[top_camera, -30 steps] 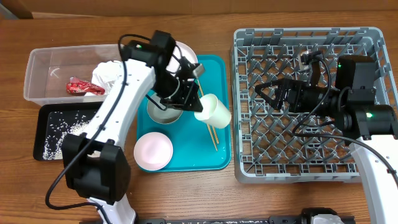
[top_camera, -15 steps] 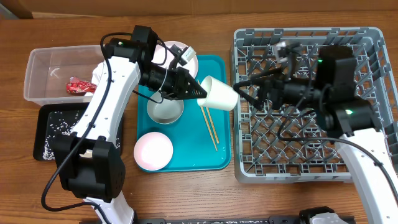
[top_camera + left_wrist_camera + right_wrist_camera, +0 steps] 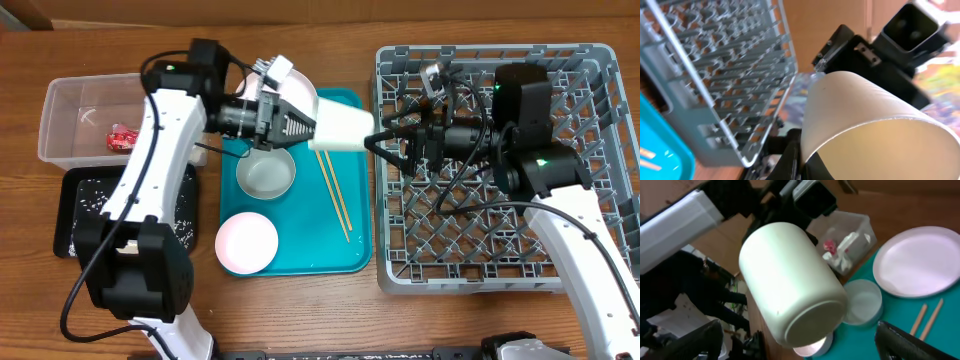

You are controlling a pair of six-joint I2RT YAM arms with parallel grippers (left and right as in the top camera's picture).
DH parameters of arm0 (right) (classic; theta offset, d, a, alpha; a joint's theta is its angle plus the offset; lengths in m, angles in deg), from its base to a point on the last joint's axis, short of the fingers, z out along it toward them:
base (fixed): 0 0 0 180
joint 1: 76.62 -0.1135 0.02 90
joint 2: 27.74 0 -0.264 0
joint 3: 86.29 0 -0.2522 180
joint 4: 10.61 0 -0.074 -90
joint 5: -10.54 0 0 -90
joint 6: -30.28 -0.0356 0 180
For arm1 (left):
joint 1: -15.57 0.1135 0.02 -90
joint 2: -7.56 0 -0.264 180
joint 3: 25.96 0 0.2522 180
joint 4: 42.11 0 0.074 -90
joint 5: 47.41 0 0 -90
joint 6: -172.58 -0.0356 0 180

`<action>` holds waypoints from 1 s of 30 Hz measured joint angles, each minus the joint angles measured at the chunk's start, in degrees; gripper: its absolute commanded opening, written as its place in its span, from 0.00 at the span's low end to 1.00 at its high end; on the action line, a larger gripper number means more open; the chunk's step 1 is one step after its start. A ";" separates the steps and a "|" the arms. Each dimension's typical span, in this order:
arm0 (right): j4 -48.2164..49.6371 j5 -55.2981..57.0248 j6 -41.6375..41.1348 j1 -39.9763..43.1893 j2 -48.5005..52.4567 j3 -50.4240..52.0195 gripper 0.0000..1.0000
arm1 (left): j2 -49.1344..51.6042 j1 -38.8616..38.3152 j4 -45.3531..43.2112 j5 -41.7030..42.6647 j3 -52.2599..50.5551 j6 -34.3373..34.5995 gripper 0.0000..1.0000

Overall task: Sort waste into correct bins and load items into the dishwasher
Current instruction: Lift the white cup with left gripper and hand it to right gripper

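Left fingers [image 3: 300, 124] pinching white cup [image 3: 345, 130], right fingers [image 3: 384, 143] spread by its base, red wrapper [image 3: 122, 138] in clear tub [image 3: 62, 100]

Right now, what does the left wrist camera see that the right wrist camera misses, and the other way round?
Only the left wrist view shows the grey dish rack, close up and tilted. Only the right wrist view shows the clear tub holding the red wrapper and white napkin, the pale plate, a small bowl, and the right fingers spread wide apart. Both show the white cup, gripped at its rim end by the left fingers, and part of the teal tray.
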 measured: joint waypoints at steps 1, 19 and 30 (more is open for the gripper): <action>2.19 -0.63 -0.26 -0.02 0.44 0.00 0.97 | 0.00 0.20 0.04 0.96 0.00 -0.02 0.04; 17.35 -4.66 -6.47 -4.04 6.05 0.00 0.82 | 0.00 -0.09 1.11 5.25 0.02 -0.96 0.04; 18.51 -5.97 -7.76 -4.85 6.10 0.00 0.62 | 0.00 -0.09 1.31 5.99 0.07 -1.38 0.37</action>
